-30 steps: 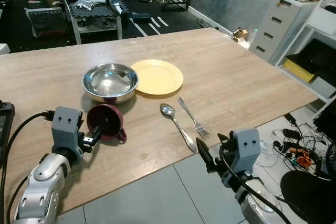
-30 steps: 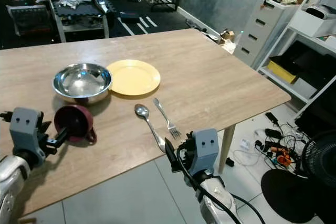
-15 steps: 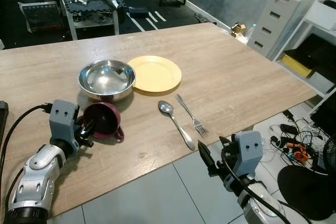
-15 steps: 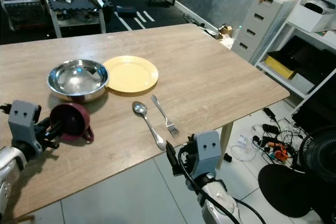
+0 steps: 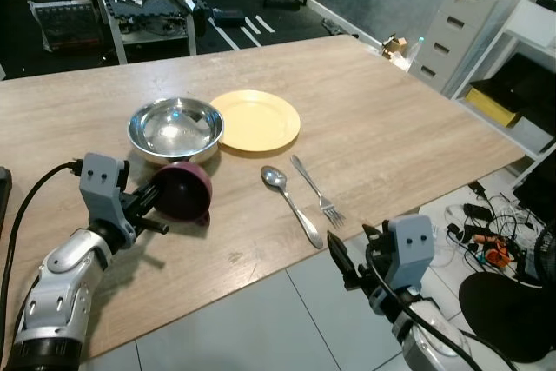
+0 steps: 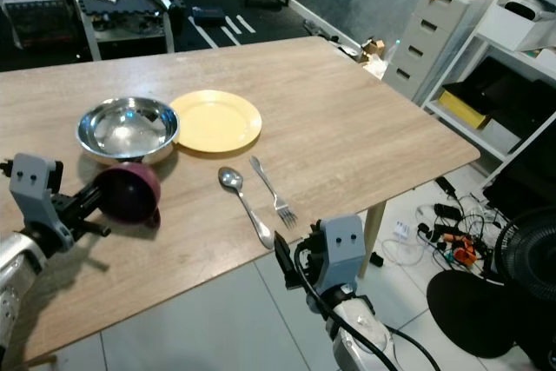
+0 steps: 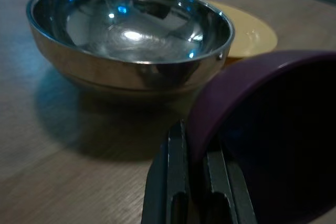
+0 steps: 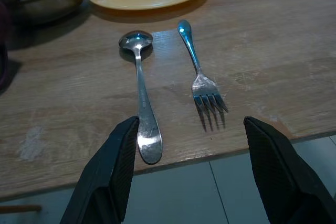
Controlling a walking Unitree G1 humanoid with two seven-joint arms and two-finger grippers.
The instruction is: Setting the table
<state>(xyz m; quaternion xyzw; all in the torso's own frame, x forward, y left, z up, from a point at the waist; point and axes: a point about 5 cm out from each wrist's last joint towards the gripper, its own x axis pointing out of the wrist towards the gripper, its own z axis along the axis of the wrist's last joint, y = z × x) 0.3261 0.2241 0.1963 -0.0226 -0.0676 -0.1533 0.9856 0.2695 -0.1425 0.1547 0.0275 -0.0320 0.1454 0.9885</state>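
Left gripper (image 5: 149, 206) pinched shut on rim of maroon cup (image 5: 182, 191), tilted at six o'clock of steel bowl (image 5: 175, 129). Likely light, rigid, slippery; rim pinch risks swinging. Right gripper (image 8: 191, 169) spread wide, empty, off table edge at six o'clock of spoon (image 8: 140, 94) and fork (image 8: 201, 81).

Our left arm reaches in over the desk's near edge toward its left corner, wrist raised, the left tool (image 5: 155, 202) pinched shut with its two black fingers (image 7: 176, 182) clamped on a rim. Our right arm is bent low off the desk's near edge, the right tool (image 8: 191, 174) level with the edge, its fingers spread wide apart.
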